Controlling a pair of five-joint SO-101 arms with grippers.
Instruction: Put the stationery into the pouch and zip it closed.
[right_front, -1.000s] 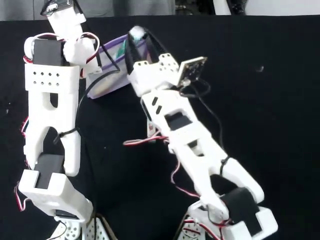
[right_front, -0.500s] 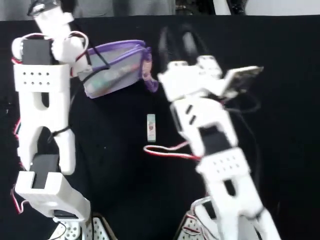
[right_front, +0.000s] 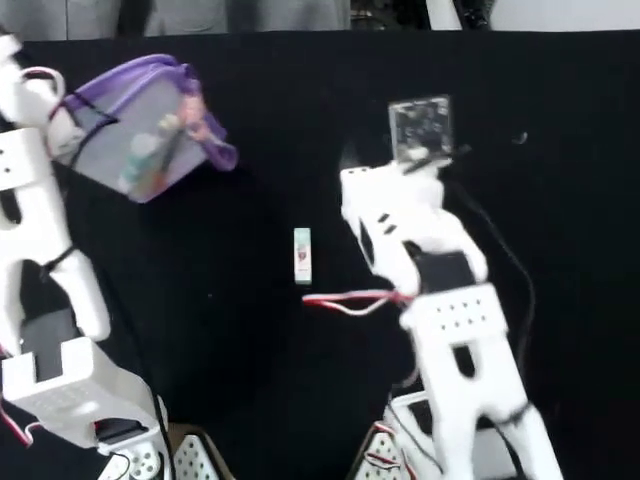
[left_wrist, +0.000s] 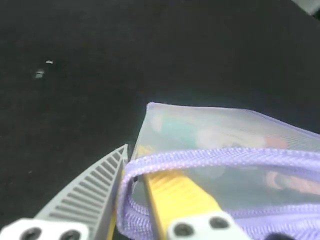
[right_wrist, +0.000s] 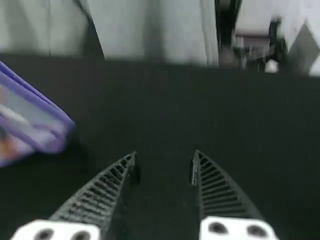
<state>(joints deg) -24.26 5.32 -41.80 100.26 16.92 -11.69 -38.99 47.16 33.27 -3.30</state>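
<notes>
Pouch (right_front: 140, 130) tilted, zip edge (left_wrist: 225, 157) pinched by left end effector (left_wrist: 132, 160), right end effector (right_wrist: 162, 162) spread

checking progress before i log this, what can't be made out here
1. Pouch contents: high and left wrist views, just vague shapes through the cloudy wall.
2. Zip, open or closed: left wrist view, its end is cut off by the edge; high view, too small.
3. Small item: high view, too small to name.
</notes>
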